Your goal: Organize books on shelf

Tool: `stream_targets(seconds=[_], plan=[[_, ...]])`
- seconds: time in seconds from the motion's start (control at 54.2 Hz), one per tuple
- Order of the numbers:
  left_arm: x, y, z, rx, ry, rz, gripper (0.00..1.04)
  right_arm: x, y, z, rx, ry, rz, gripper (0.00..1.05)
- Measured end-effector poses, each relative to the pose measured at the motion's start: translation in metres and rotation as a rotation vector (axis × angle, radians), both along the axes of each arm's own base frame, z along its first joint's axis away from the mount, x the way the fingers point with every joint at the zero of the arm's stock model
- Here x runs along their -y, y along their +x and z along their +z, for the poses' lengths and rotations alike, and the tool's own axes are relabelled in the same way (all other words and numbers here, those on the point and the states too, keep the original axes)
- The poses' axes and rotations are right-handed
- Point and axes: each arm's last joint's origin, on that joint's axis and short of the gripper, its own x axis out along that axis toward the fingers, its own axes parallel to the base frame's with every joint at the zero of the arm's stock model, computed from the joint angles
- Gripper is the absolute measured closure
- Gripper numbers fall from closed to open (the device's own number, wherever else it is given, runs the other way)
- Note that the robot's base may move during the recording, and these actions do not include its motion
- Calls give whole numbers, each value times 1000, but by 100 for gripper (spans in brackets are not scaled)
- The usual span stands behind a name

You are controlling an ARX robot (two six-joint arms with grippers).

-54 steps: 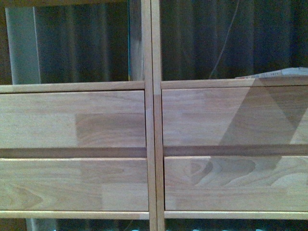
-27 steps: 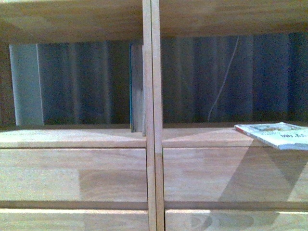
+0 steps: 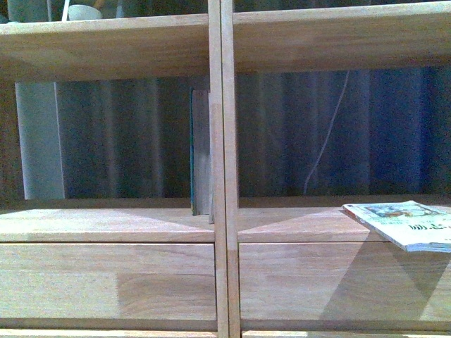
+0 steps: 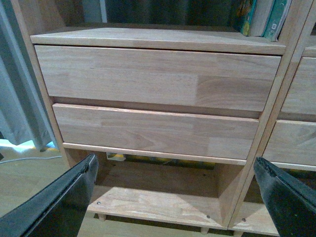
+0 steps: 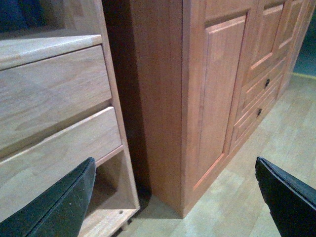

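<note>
The light wood shelf (image 3: pixel 106 225) fills the front view. A thin pale paperback (image 3: pixel 403 222) with dark Chinese characters lies flat at the right of the right compartment, overhanging the front edge. A teal-covered book (image 3: pixel 199 151) stands upright against the central divider in the left compartment; it also shows in the left wrist view (image 4: pixel 269 19). My left gripper (image 4: pixel 177 197) is open and empty, low in front of the shelf's left drawers (image 4: pixel 153 79). My right gripper (image 5: pixel 173 197) is open and empty, low by the shelf's right end (image 5: pixel 54 94). Neither arm shows in the front view.
A darker reddish-brown cabinet (image 5: pixel 217 94) stands close beside the shelf's right end. Pale wood floor (image 5: pixel 256 197) lies before it. A grey curtain (image 4: pixel 19 108) hangs left of the shelf. Dark curtain (image 3: pixel 127 134) shows behind the open compartments. Pale objects (image 3: pixel 81 12) sit on the upper board.
The front view has risen: the drawers have dropped down the picture, the open compartment and the board above it have come into view, and the paperback shows more fully.
</note>
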Motion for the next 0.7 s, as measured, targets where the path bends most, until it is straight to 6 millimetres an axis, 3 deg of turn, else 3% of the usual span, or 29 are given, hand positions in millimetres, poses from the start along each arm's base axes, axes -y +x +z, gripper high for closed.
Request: stream_targets(seconds=[0.166,0.369,0.701], plan=[[0,0,0,0,0,0,7,8,30,20,124,179,66,7],[0,0,0,0,0,0,7,22,86,38,253,533,190,7],[0,0,0,0,0,0,7,18,167,80,421,866,308,7]])
